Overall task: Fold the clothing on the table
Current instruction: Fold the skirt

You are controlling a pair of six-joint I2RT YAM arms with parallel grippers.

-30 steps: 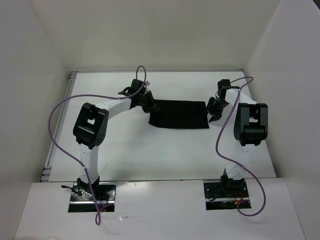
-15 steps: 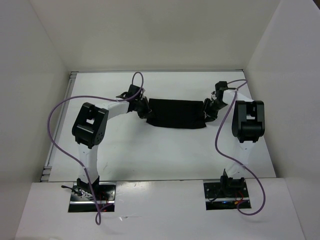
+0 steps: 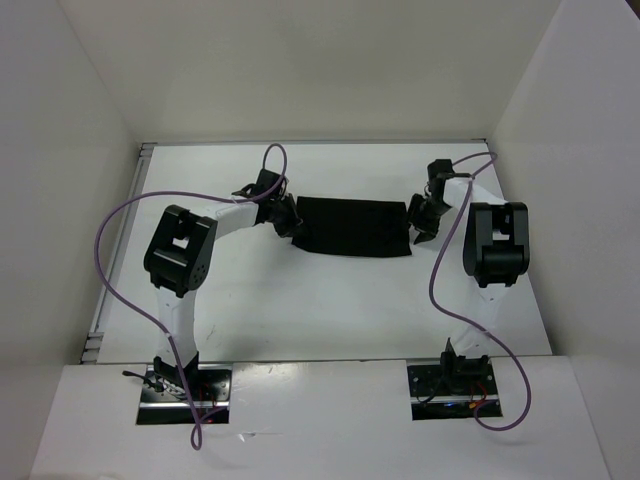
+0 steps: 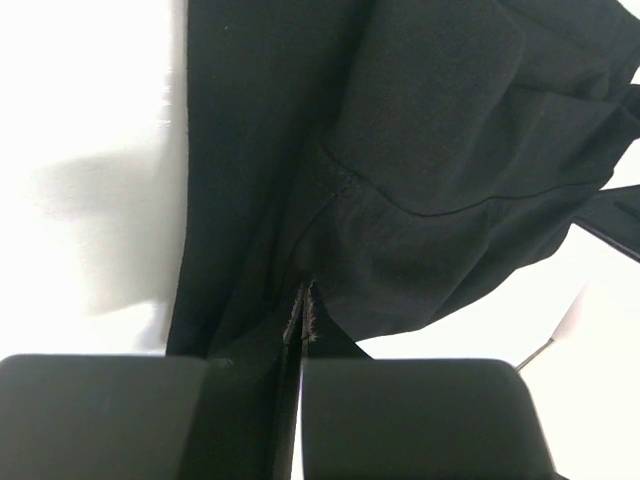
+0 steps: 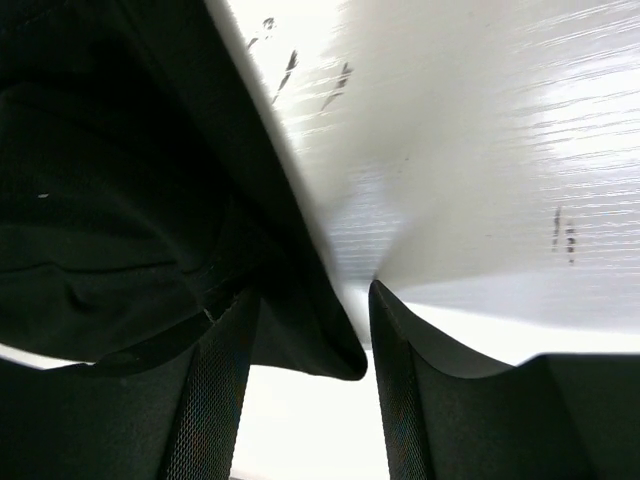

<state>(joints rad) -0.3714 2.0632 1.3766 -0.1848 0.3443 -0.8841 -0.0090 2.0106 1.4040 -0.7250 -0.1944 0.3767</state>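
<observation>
left gripper [image 3: 290, 218]: nearer table's [image 3: 250, 300] middle
right gripper [image 3: 417, 228]: nearer table's middle, jaws wider
clothing [image 3: 352, 228]: lies nearer table's middle

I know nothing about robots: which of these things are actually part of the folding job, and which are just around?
Part of the job:
- black clothing
- white table it lies on
- left gripper, pinching one end of it
- right gripper, open at the other end

Just there:
- purple cables along the arms
- white walls around the table
- base plates under the arms
</observation>
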